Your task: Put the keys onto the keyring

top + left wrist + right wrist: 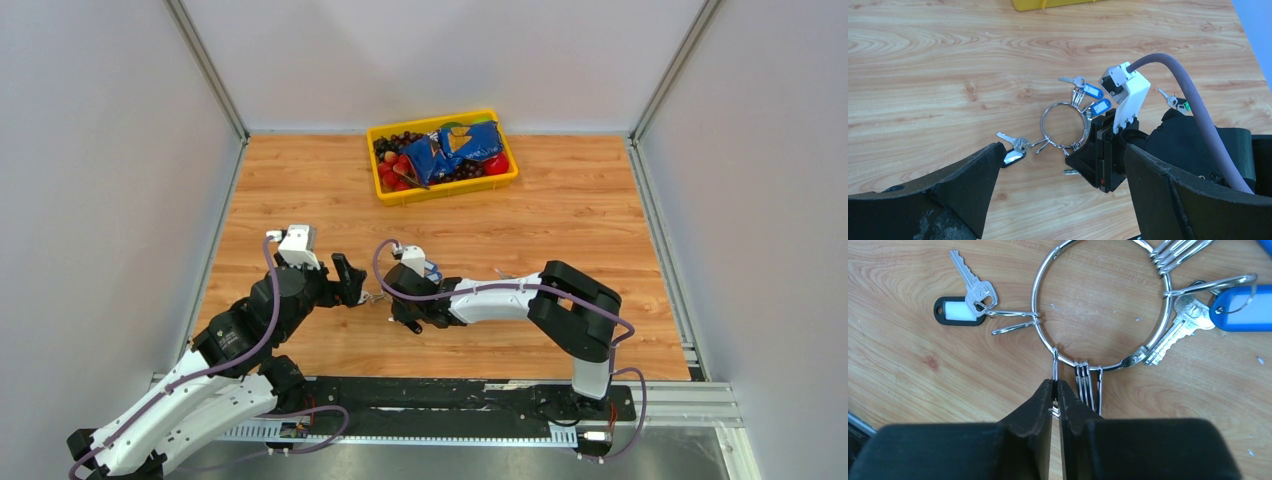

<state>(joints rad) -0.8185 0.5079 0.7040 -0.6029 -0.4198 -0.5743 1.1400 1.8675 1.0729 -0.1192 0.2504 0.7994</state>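
The keyring (1035, 300) lies flat on the wooden table, a thin silver ring with blue tags (1091, 91) and a black tag (958, 310) on small keys. My right gripper (1055, 384) is shut on a thin wire clip (1055, 362) that hangs from the ring's near side. In the top view it (398, 305) sits just right of the ring (375, 297). A loose key with a green tag (1175, 102) lies beyond the right wrist. My left gripper (1063, 200) is open and empty, just short of the ring, well above the table.
A yellow tray (450, 190) with a blue packet and fruit stands at the back middle. A purple cable (1193, 105) arcs over the right wrist. Metal rails and grey walls close in the table on both sides.
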